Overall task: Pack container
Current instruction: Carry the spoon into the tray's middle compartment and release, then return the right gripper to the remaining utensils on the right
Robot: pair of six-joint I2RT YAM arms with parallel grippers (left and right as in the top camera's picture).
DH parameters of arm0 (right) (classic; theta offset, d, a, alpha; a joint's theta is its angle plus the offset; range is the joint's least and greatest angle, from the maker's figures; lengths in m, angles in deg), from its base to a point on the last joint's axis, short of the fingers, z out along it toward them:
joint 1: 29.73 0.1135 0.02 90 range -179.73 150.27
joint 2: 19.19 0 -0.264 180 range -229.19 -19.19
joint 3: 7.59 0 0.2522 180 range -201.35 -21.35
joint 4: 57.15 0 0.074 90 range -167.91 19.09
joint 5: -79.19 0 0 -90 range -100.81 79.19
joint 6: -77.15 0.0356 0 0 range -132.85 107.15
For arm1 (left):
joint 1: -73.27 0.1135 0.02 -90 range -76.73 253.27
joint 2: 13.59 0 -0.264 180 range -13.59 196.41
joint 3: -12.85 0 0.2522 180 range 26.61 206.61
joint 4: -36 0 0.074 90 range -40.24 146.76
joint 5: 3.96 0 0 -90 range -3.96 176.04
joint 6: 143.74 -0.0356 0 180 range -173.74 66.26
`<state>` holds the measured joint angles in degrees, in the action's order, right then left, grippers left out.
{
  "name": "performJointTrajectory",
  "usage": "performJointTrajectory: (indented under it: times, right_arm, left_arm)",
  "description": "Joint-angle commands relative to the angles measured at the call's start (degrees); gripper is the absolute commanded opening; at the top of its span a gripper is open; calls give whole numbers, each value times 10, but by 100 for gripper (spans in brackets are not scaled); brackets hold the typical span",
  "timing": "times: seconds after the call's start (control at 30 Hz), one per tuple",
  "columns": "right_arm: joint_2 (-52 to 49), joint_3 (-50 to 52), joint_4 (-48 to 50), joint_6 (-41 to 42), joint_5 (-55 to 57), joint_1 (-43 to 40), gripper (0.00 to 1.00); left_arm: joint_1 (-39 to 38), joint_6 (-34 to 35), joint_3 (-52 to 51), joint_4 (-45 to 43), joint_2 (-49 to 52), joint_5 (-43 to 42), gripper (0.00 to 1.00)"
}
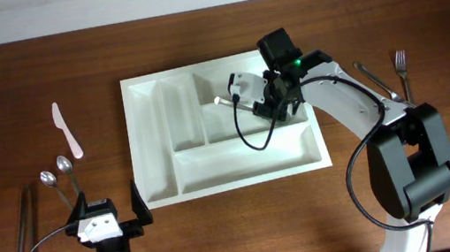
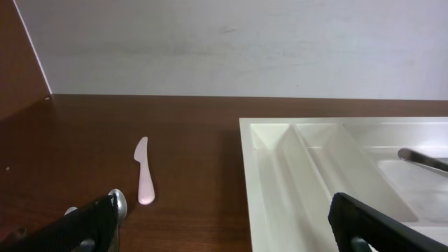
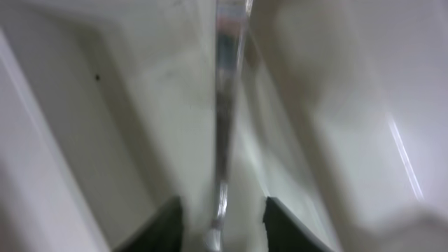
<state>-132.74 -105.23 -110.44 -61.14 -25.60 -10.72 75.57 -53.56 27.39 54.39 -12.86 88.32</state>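
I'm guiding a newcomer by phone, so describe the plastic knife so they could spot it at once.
Start at the big white container mid-table and look to its left on the bare wood. The knife lies there, farther from the robot than two spoons. It is the only pale pink, plastic-looking piece; its neighbours are shiny metal.

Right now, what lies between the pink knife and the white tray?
Nothing but bare tabletop: the pink knife lies apart from the tray, as the overhead and left wrist views both show.
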Motion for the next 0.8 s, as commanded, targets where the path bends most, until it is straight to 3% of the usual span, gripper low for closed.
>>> performJointTrajectory:
  times: [0.0,0.17,0.33,0.53,0.77]
  right_arm:
    - [-4,2,12,43,-11,1,45]
    - [-3,-15,25,107,-11,0,60]
    - [9,-88,20,249,19,-12,63]
    - [27,-204,-44,411,153,-52,66]
    - [26,-258,-157,433,183,-156,74]
  left_arm:
    - [-2,-7,-3,1,-4,-6,99]
    - [-2,-7,-3,1,-4,-6,99]
    - [-2,-7,-3,1,-4,-6,99]
    - [-2,-7,-3,1,-4,-6,99]
    - [-2,-7,-3,1,-4,-6,99]
